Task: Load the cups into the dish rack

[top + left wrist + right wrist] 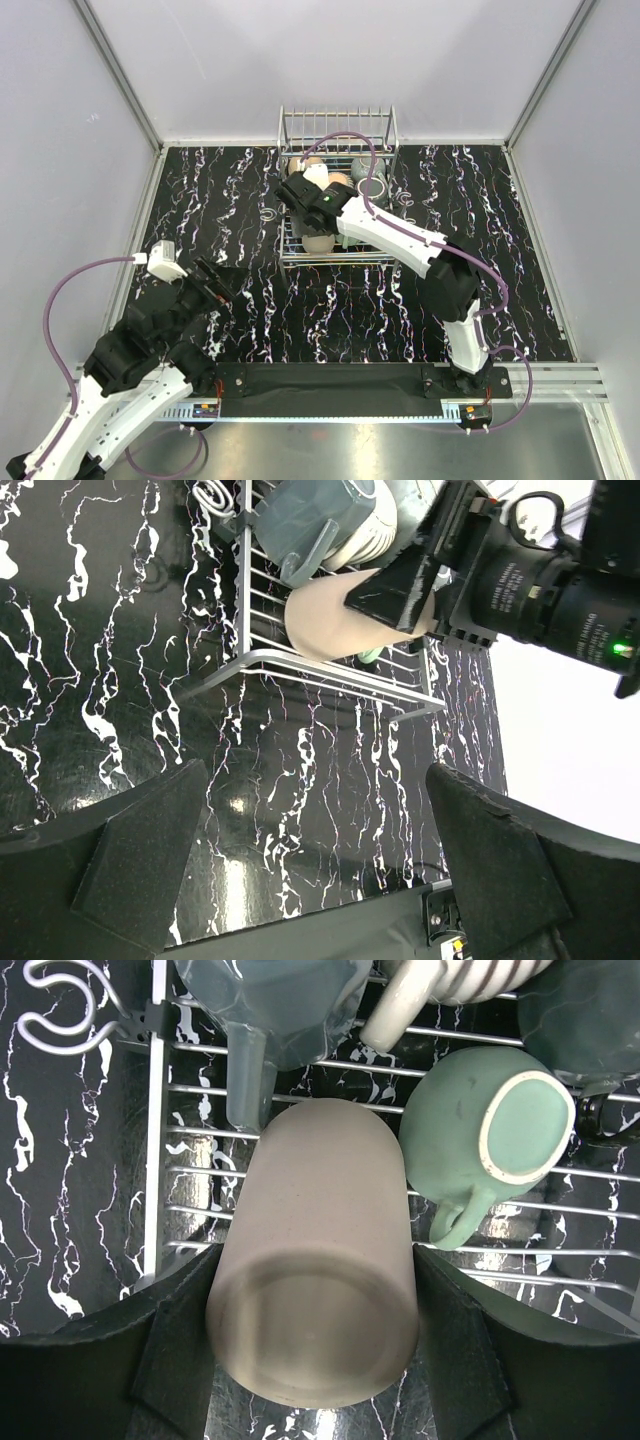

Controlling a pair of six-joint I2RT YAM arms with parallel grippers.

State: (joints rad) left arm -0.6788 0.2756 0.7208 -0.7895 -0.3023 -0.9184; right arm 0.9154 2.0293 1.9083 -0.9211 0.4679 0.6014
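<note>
**Spotter A:** Your right gripper (315,1280) is closed across the beige cup (320,1200), one finger (180,1330) on each flank. No gap shows on either side, so count it as gripped.

**Spotter B:** Agreed. The cup sits over the near-left part of the dish rack (157,1140), just inside its left rim. I can't tell you whether it rests on the grid or hangs just above it.

**Spotter A:** Note the axis. The cup's length runs straight out along your line of reach. Its ringed end faces the wrist camera and reads as the base, though it is blurred. The far end points toward the grey-blue mug (280,1010) behind it, and those two look very close.

**Spotter B:** To your right is the green mug (500,1130), base up with its handle toward you, just beside the cup. You have little room sideways, so my guess is that any release has to go straight down, not across.

**Spotter A:** Your left gripper (320,820) has its jaws spread wide with nothing between them. It hovers above the table (80,680) at the near left, well apart from the rack.

**Spotter B:** So the right arm is the one on the job. The left only looks on, toward the rack's near corner.
</note>
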